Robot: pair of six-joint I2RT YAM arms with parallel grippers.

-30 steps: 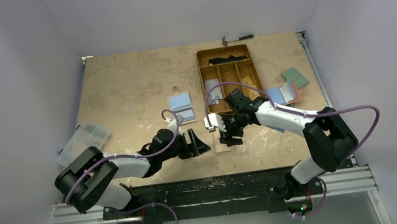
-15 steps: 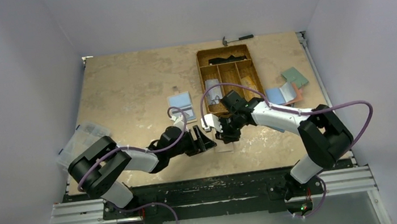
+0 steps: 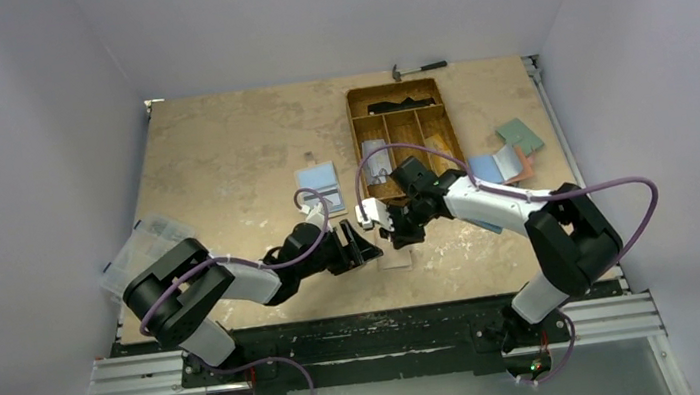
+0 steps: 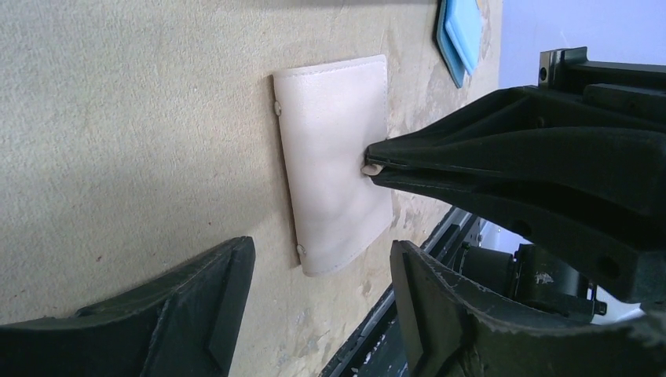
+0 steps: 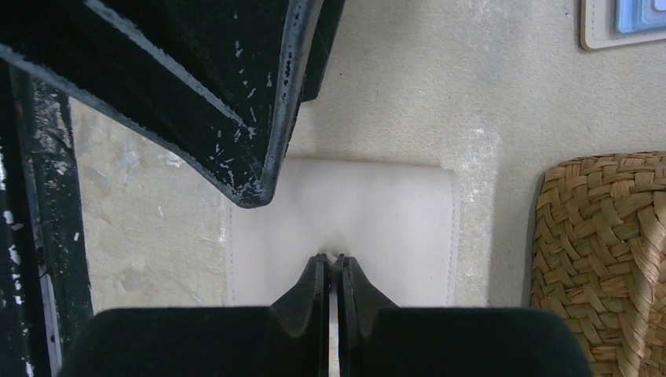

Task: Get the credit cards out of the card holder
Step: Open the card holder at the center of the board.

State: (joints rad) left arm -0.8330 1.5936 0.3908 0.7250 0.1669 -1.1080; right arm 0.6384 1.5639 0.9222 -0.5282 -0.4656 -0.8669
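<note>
While flat, card holder (image 5: pixel 393 220) in R end effector (image 5: pixel 331 263)

The right hand (image 3: pixel 395 242) hides most of the card holder (image 3: pixel 399 260) from above.

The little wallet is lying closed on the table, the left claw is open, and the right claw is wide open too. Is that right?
Not quite. The right gripper is shut, not wide open, pinching the edge of the card holder; the right wrist view shows it. The rest holds: the holder lies closed on the table and the left gripper is open.
</note>
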